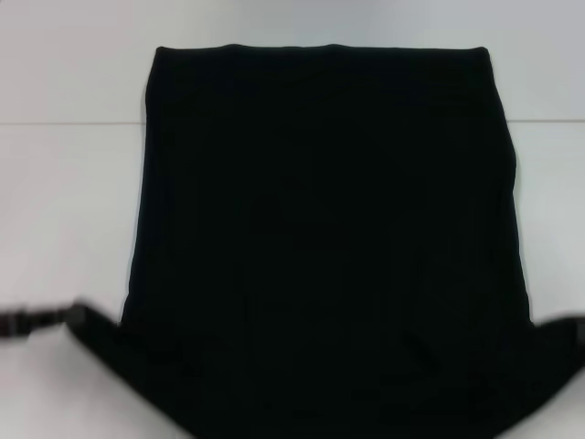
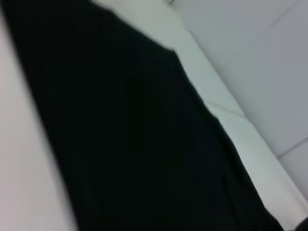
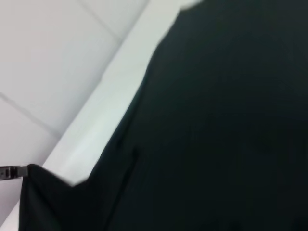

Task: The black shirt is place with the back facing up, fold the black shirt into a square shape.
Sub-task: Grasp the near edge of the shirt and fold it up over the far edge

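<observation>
The black shirt [image 1: 320, 238] lies with its far part on the white table and its near end held up, plain side up, hem at the far end and both sleeves spread out at the near end. No lettering shows. My left gripper [image 1: 37, 321] is at the near left, shut on the tip of the left sleeve [image 1: 91, 327], which is pulled out sideways. It also shows in the right wrist view [image 3: 10, 172] at that sleeve's tip. My right gripper [image 1: 579, 331] is at the picture's right edge by the tip of the right sleeve [image 1: 553, 334], mostly cut off. The shirt fills much of both wrist views [image 2: 134, 134] [image 3: 216, 125].
The white table [image 1: 64, 210] reaches well beyond the shirt on the left, right and far sides. A faint seam [image 1: 64, 123] crosses the table behind the shirt's far part. Nothing else lies on it.
</observation>
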Tool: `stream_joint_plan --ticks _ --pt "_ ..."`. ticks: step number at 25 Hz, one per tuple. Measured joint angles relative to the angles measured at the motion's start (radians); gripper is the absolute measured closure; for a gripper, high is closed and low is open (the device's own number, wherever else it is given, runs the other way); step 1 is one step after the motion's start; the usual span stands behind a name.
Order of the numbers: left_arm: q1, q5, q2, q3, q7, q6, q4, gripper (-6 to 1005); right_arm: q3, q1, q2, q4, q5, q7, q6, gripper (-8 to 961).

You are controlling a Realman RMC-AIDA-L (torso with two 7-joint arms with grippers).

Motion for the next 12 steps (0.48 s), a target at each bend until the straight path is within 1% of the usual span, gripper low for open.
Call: stream_joint_plan --ticks 2,5,7,8,9,11,12 --pt "-0.064 -0.007 0.025 0.0 -0.004 -0.064 -0.057 969 0.038 0.033 0.001 0.006 0.001 0.004 0.041 893" --pt "-0.166 -0.012 0.059 0.001 -0.009 -0.197 -0.148 969 0.1 0.087 0.001 0.026 0.002 0.015 0.13 892" --pt "-0.224 -0.013 0.069 0.003 -0.009 -0.285 -0.18 968 0.128 0.127 0.003 0.048 0.003 0.018 0.197 892" --pt "-0.224 -0.013 0.069 0.003 -0.009 -0.285 -0.18 968 0.137 0.146 0.003 0.061 0.003 0.018 0.229 891" --pt "-0.268 -0.013 0.071 0.009 -0.01 -0.371 -0.201 968 0.141 0.169 0.004 0.079 0.003 0.019 0.271 891" --pt "-0.324 -0.013 0.071 0.028 -0.011 -0.499 -0.225 967 0.144 0.215 0.008 0.116 0.003 0.019 0.349 891" --pt "-0.335 -0.013 0.07 0.032 -0.011 -0.533 -0.23 967 0.142 0.235 0.012 0.13 0.003 0.02 0.391 890"
